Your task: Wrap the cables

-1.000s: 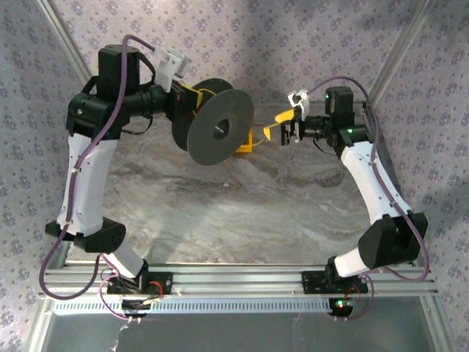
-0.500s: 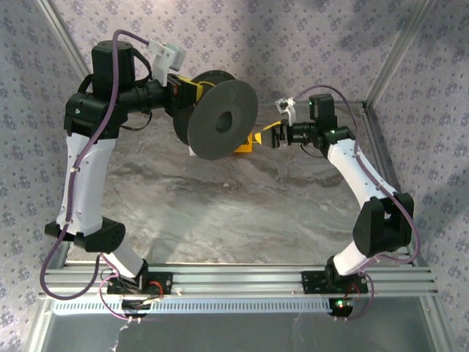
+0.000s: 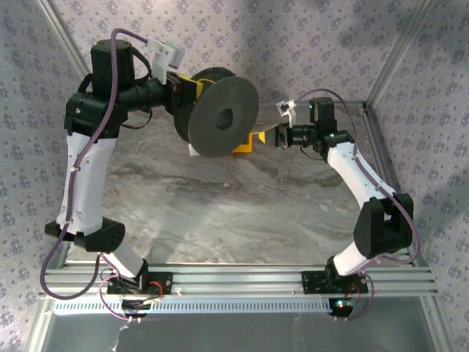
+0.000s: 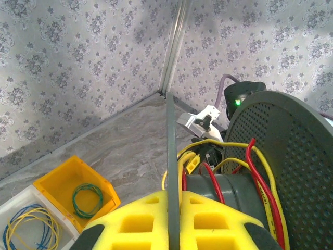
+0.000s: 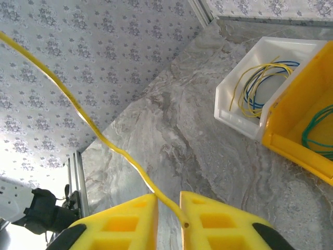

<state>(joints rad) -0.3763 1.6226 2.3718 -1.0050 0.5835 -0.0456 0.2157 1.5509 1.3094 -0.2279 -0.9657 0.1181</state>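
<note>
Spool [image 3: 223, 117] is raised off the table [image 3: 242, 213], the left claw [image 4: 173, 202] clamped on its thin flange, likely so the hub can take turns; the right claw [image 5: 169, 207] is closing on a yellow cable [image 5: 93, 133] that stretches away, presumably to the spool, to feed it; the yellow bin [image 4: 99, 179] holds a green loop [image 4: 74, 200]; the white bin [image 5: 231, 109] holds yellow and blue wires [image 5: 255, 86].

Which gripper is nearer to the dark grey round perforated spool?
Left. The left gripper clamps the dark grey round spool by one flange's edge; the right gripper sits off to the spool's right, apart from it, a thin yellow cable between its fingers.
</note>
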